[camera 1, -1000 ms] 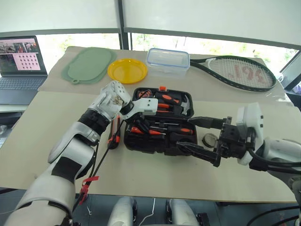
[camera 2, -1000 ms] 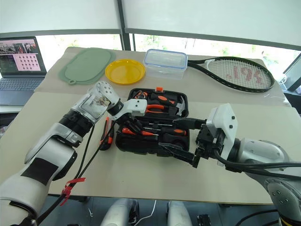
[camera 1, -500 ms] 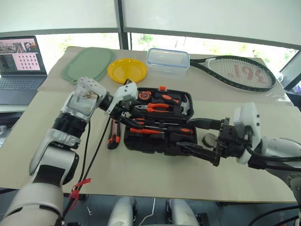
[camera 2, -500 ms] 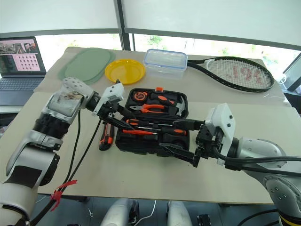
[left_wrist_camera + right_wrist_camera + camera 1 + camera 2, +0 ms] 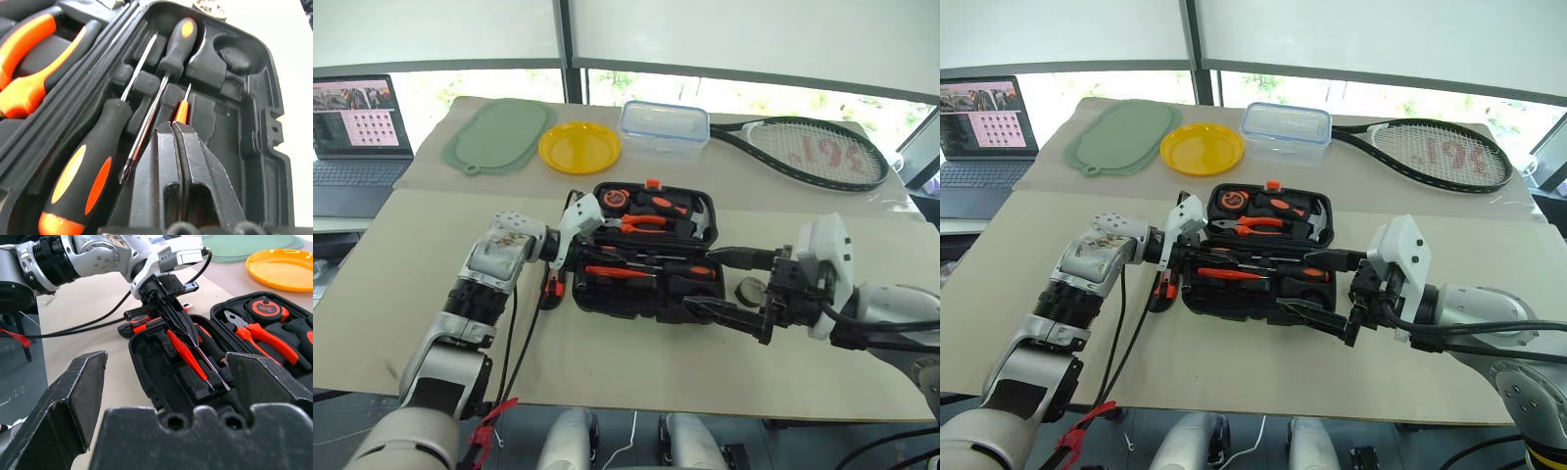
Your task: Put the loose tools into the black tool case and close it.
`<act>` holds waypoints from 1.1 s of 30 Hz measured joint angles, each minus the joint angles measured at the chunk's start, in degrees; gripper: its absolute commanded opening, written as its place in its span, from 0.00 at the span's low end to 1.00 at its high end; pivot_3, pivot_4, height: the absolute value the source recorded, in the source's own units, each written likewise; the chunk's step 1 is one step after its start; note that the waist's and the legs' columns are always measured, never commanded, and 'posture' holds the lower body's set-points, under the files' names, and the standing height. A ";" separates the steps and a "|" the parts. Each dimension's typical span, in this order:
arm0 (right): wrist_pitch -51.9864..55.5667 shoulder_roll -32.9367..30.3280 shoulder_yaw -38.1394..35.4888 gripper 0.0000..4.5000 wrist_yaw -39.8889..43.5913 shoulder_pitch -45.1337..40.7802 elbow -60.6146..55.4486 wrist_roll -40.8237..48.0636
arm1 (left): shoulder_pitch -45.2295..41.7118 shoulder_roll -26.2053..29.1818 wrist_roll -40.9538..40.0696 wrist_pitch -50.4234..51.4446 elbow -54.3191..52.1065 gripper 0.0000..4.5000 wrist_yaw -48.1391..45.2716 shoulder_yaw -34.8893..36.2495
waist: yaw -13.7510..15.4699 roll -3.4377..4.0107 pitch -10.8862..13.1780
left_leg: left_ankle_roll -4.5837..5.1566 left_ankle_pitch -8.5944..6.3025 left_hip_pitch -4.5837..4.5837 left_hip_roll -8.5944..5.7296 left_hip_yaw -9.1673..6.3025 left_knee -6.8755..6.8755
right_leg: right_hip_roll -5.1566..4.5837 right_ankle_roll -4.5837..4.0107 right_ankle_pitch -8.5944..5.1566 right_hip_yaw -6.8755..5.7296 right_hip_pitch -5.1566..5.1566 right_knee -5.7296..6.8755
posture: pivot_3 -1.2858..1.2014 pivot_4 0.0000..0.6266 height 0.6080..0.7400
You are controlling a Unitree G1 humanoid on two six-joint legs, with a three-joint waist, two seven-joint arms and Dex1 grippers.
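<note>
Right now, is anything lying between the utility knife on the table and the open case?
Nothing visible does. The utility knife lies on the table beside the black tool case's left wall, and the shut left gripper is over the case's tray, not between them.

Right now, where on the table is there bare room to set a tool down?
Bare table lies left of the utility knife, and along the near edge before the black tool case. It is crowded behind the case, by the yellow plate, clear box and racket.

Head stereo cams look down over table (image 5: 411,284), wrist cams close, all share black tool case (image 5: 651,294).
</note>
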 measured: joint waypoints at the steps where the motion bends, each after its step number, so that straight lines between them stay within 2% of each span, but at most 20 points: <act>1: 0.00 0.00 0.07 1.00 -0.04 0.00 0.00 0.00 | 0.12 -0.16 0.00 0.15 0.05 0.02 0.57 -0.02 | -0.02 0.00 0.00 | 0.00 0.00 0.00 0.00 0.00 0.00 | 0.00 0.00 0.00 0.00 -0.01 0.00 | 0.52 0.24 0.99; 11: 0.00 0.00 0.08 1.00 -0.06 0.00 0.00 0.00 | 2.10 -0.21 -0.06 0.01 -0.15 0.02 2.01 -0.33 | -0.06 0.00 0.00 | 0.00 0.00 0.02 0.02 0.00 0.00 | 0.01 0.00 0.00 0.00 0.01 0.00 | 0.52 0.24 0.99; 16: 0.00 0.00 0.08 1.00 -0.07 0.35 -0.04 0.00 | 4.69 0.92 -0.37 -0.21 -4.17 0.02 2.01 -0.28 | -0.12 0.02 -0.01 | 0.00 0.00 0.07 0.04 0.01 -0.01 | 0.01 -0.01 0.00 0.02 0.03 0.01 | 0.52 0.24 0.99; 25: 0.00 0.00 0.08 1.00 -0.04 0.49 -0.02 -0.04 | 7.38 2.34 -0.07 -5.01 -5.52 0.02 3.35 0.09 | -0.13 0.02 -0.12 | 0.00 0.00 0.21 0.05 0.03 -0.01 | 0.01 -0.01 0.00 0.06 0.14 0.04 | 0.52 0.24 0.99; 33: -0.01 0.00 0.32 1.00 0.51 0.30 0.43 -1.10 | 5.62 2.86 -6.92 5.17 -5.73 0.02 0.73 2.63 | -0.13 0.01 -0.11 | 0.00 0.00 0.11 0.03 0.04 0.00 | 0.01 -0.01 0.00 0.05 0.04 0.06 | 0.52 0.24 0.99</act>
